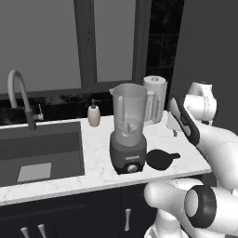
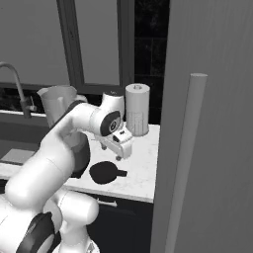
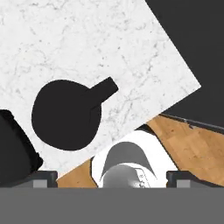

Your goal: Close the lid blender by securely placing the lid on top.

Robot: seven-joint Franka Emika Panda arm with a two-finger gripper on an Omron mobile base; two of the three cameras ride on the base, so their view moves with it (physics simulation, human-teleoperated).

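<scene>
The blender [image 1: 128, 135], a clear jar with a side handle on a dark grey base, stands with its mouth uncovered on the marble counter [image 1: 100, 174]. In the right base view my arm hides much of the blender [image 2: 57, 105]. The lid [image 1: 160, 159], a flat black disc with a short tab pointing right, lies on the counter just right of the blender's base. My gripper [image 2: 111, 152] hangs open above and slightly behind the lid [image 2: 104, 173], holding nothing. In the hand view the lid [image 3: 65, 114] lies up and left of my gripper [image 3: 111, 178], whose tips stand far apart.
A white paper towel roll [image 1: 155, 100] stands behind the blender and a beige soap dispenser [image 1: 94, 115] to its left. The sink [image 1: 42, 148] and faucet [image 1: 18, 93] lie left. A tall grey panel with a long handle [image 2: 185, 163] borders the counter's right end.
</scene>
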